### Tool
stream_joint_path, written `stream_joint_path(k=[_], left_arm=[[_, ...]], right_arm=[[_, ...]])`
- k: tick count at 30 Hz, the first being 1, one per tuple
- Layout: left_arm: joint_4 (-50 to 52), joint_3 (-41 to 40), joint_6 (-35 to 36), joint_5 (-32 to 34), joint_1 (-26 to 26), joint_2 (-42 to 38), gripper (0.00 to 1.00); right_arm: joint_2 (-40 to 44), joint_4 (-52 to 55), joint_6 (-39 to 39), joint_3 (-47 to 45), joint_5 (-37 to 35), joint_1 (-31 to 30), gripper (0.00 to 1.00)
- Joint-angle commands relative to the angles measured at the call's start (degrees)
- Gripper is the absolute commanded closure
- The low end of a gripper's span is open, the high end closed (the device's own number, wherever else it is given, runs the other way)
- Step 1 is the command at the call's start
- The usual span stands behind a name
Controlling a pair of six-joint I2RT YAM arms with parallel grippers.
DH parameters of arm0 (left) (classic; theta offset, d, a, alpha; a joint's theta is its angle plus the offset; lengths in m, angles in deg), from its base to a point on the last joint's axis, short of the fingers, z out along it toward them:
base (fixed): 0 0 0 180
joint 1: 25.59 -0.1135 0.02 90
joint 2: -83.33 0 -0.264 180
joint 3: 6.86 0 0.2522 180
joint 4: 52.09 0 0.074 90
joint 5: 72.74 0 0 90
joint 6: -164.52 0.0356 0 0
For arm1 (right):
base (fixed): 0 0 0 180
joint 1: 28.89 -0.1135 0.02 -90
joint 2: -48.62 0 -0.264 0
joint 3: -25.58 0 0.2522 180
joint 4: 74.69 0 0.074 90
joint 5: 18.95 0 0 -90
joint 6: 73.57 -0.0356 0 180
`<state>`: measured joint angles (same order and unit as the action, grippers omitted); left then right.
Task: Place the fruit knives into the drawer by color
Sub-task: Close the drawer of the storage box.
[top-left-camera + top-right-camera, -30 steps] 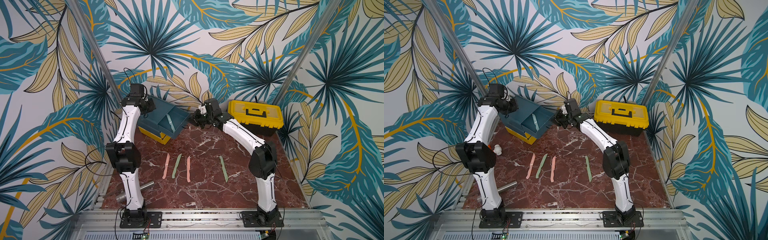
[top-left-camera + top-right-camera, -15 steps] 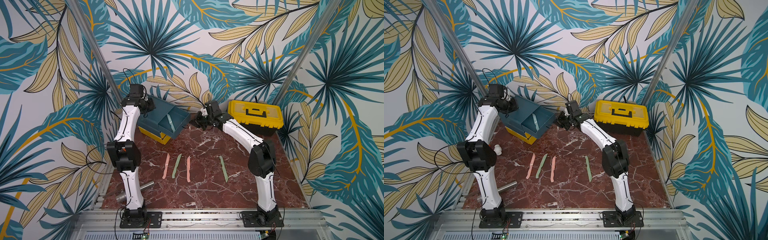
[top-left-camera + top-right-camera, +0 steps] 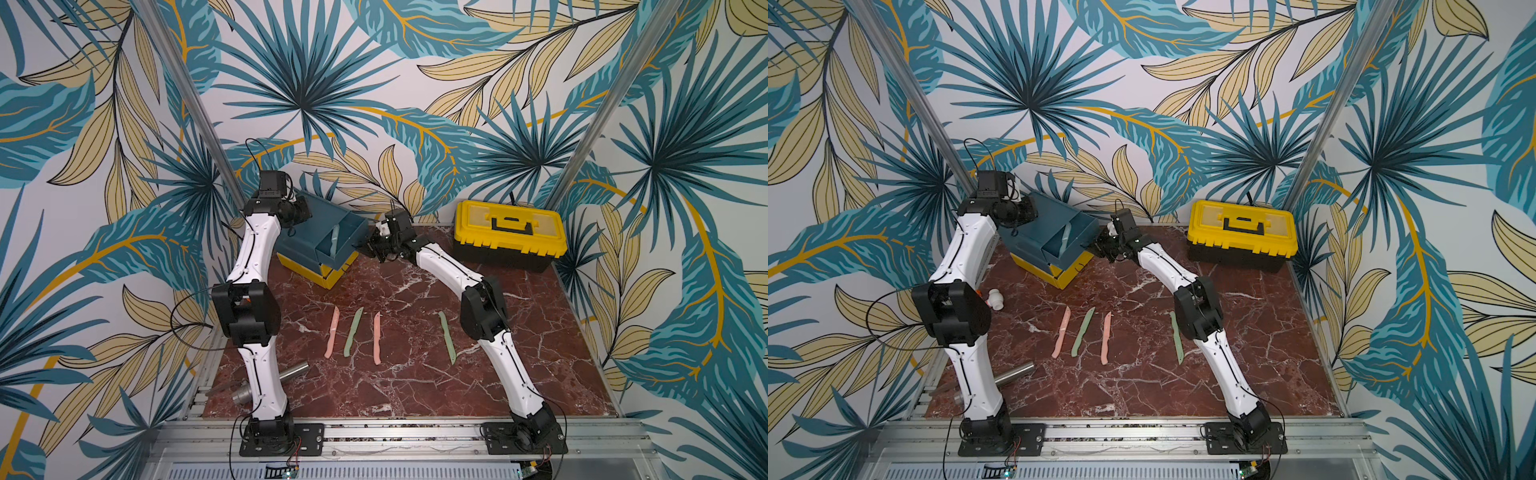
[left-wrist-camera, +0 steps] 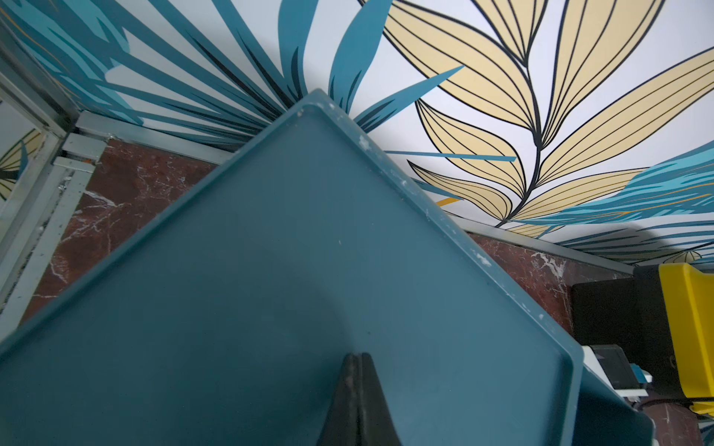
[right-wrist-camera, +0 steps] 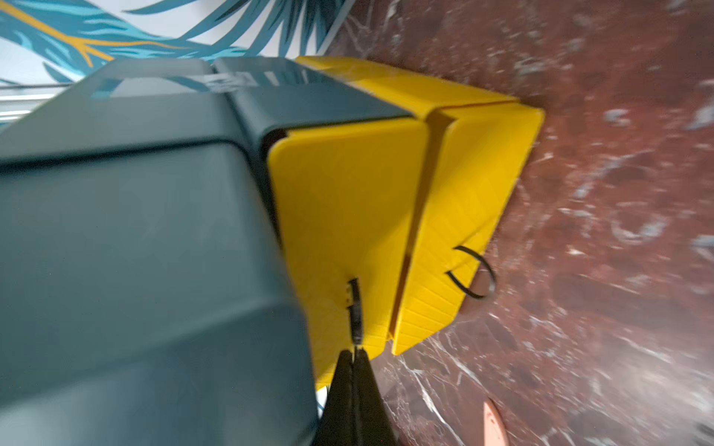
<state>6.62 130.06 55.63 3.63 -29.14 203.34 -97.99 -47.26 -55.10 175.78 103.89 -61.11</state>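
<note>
Plainly, the coming move turns on the small loop ahead of the right pincer. The left pincer (image 4: pixel 357 357) is clenched on nothing, its tips resting on the flat top of the boxy dark teal plastic chest (image 4: pixel 270 251). Its white arm stands tall and folds over at the wrist, seemingly steadying the casing from above. Just beyond that pincer the teal top drawer (image 3: pixel 350 227) stands open, and a slim teal plastic knife (image 3: pixel 334 241) lies inside; only one teal knife shows. Next comes the right pincer (image 5: pixel 354 353), also clenched, with the thin black ring pull (image 5: pixel 354 309) of the upper yellow drawer (image 5: pixel 340 212) straight ahead of its tips. The ring is seen edge-on and reaches toward the tips. It is not pinched yet. That drawer would slide out along the pincer's own line, so a straight draw toward the arm's base looks the likely need. The lower yellow drawer (image 5: pixel 463 193) lies to one side of the tips, untouched. The right arm is the nearer one, stretched low and long across the red marble table (image 3: pixel 415 291). Behind that pincer, toward the bases, lie a wavy pink plastic knife (image 3: pixel 332 332), a sage green plastic knife (image 3: pixel 353 332) and a second pink knife (image 3: pixel 377 338), close together. A second green knife (image 3: pixel 447 337) lies well apart, just beside the right elbow. All four point roughly toward the chest.
</note>
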Motion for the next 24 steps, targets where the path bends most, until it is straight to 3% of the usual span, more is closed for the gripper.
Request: stream_joint_path(k=[1,8,16,21,24], left_arm=[[6.89,-3.03,0.43,-0.71,-0.18,0.51,1.00],[7.34,-3.67,1.14,-0.81,-0.16,-0.15,1.00],[7.78,-4.28,1.42,-0.94,-0.30,-0.68,1.00],[7.87,-4.92,1.06,-1.10,-0.27,-0.86,1.00],[7.96,-5.55,0.84,-1.35,-0.27,-1.19,1.00]], right_arm=[[-0.83,-2.78,-1.84,2.66,1.64,-1.43,1.00],[1.92,0.27,0.57,-1.86,1.28,-1.44,1.00],[7.29,-9.04,0.02,-9.32,1.77,-1.44,1.00],[6.22,-14.34,-2.89,-8.93,2.88,-1.82,1.00],[3.57,-11.66,-2.27,-4.34,2.75,-2.85,1.00]])
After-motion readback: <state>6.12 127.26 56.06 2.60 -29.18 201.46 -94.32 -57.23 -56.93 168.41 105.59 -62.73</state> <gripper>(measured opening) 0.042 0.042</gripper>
